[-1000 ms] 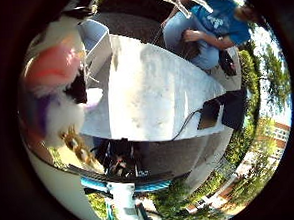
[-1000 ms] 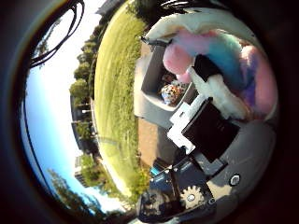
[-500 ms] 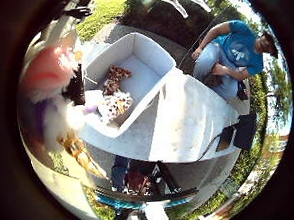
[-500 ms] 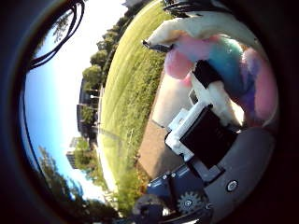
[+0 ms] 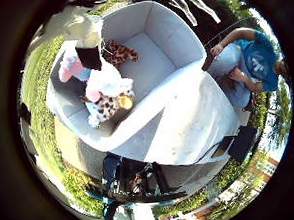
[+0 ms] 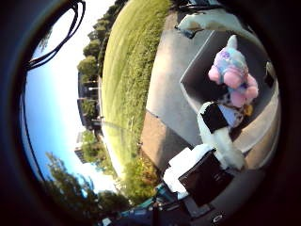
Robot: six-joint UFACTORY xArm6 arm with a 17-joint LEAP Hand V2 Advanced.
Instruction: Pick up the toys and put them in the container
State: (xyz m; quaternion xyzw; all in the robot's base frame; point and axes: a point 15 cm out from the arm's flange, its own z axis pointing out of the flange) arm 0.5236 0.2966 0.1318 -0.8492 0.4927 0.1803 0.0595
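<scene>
A pastel pink and blue plush toy (image 6: 230,70) lies inside the grey-white container (image 5: 182,35), away from my palm. Under and beside it rests a white plush with brown spots (image 5: 106,100). A giraffe-patterned toy (image 5: 121,51) lies on the container floor further in. My hand (image 6: 218,134) hovers above the container with its white and black fingers (image 5: 87,43) stretched out straight over the toys. Nothing is held between them. The hand is open.
The container stands at the end of a white table (image 5: 198,122). A person in a blue top (image 5: 254,66) sits beside the table's other end. Paved ground (image 6: 164,84) and a lawn (image 6: 127,70) surround the table. Dark equipment (image 5: 136,178) sits below the table.
The pastel plush was pressed close against my palm with fingers round it; now it lies loose in the container. The fingers have straightened, and the view has shifted over the container.
</scene>
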